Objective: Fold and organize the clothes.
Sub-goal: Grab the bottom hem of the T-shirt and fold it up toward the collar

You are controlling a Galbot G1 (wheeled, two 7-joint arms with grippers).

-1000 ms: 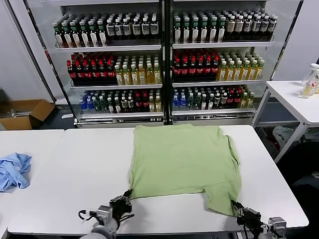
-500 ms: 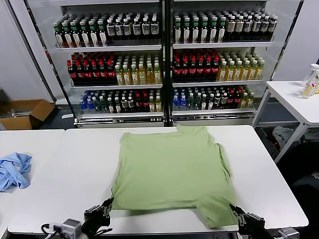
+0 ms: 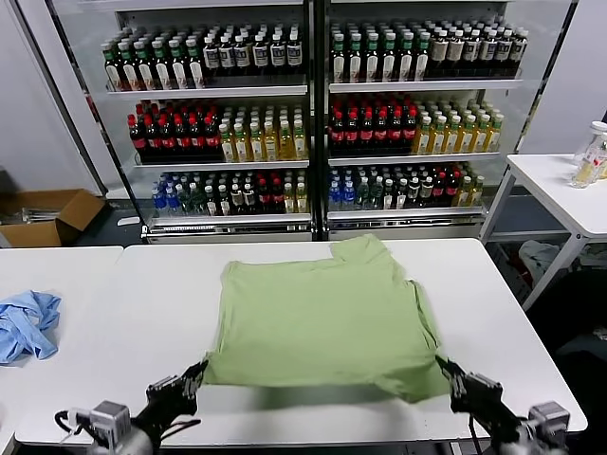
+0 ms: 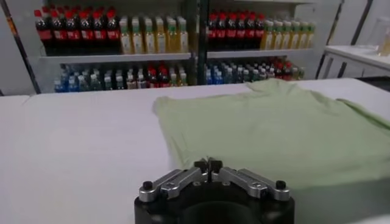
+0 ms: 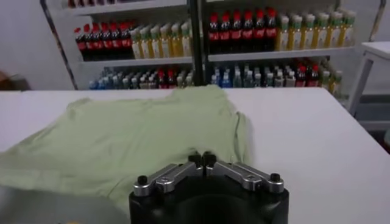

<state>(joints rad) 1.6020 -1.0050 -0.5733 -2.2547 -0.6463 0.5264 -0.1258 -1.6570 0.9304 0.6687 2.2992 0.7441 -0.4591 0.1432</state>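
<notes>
The light green shirt (image 3: 327,318) lies spread on the white table (image 3: 142,303), back side up, its near side edge lifted off the surface. My left gripper (image 3: 196,370) is shut on the hem's near left corner. My right gripper (image 3: 446,368) is shut on the shirt's near shoulder, by the sleeve. In the left wrist view the shirt (image 4: 274,131) stretches away from the closed left gripper (image 4: 208,164). In the right wrist view the shirt (image 5: 122,140) stretches away from the closed right gripper (image 5: 202,159). Collar, buttons and logo print are hidden.
A crumpled light blue garment (image 3: 24,322) lies at the table's far left. Drink coolers full of bottles (image 3: 313,114) stand behind the table. A cardboard box (image 3: 43,216) sits on the floor at left. A second white table (image 3: 560,190) stands at right.
Both grippers have pulled the shirt's near side edge nearer and lifted it. The left gripper moved further left, stretching the shirt wider, and the whole shirt slid toward me.
</notes>
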